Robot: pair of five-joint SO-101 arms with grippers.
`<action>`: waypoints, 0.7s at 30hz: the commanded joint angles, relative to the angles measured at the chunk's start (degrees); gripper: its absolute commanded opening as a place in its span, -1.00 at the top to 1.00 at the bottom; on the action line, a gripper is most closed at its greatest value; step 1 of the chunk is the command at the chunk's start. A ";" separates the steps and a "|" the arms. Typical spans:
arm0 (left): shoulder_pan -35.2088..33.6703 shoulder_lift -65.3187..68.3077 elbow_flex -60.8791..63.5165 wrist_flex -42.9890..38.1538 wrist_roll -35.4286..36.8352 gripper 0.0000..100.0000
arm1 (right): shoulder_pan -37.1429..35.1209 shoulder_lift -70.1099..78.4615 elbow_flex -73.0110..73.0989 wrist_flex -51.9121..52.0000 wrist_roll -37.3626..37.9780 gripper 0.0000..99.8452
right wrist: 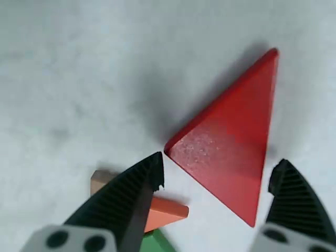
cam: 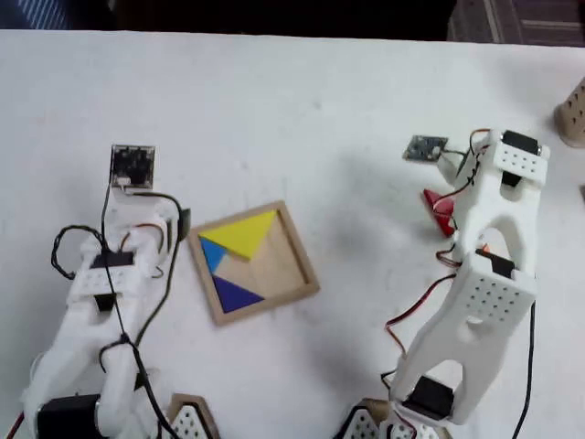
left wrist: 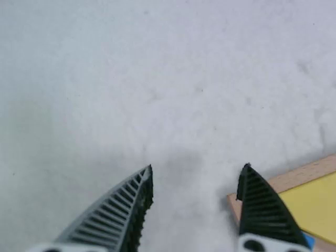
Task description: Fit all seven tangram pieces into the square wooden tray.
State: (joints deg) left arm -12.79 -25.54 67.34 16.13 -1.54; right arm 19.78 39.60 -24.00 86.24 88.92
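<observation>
The square wooden tray [cam: 303, 259] lies mid-table, holding a yellow triangle [cam: 244, 233], a light blue piece [cam: 212, 254] and a dark blue triangle [cam: 235, 294]. My left gripper [left wrist: 195, 181] stands open over bare table just beside the tray's corner [left wrist: 283, 184], nothing between its fingers. At the right of the table, my right gripper [right wrist: 218, 173] is open directly above a red triangle [right wrist: 231, 152], its fingers on either side of the piece and apart from it. An orange piece [right wrist: 157, 207] and a green piece [right wrist: 157, 244] lie close by. The red triangle [cam: 439, 208] peeks out beside the right arm.
A small dark circuit board [cam: 426, 148] lies behind the right arm. Another board on a cable [cam: 133, 165] rests behind the left arm. A tan object [cam: 573, 112] stands at the right edge. Open table lies between the tray and the right arm.
</observation>
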 commanded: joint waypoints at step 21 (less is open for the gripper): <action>-0.22 -1.54 -0.44 0.09 -0.18 0.47 | -2.95 4.79 -2.02 -5.93 -9.93 0.56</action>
State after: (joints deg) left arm -12.79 -25.54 67.34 16.13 -1.54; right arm 17.76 44.09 -25.76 83.43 80.04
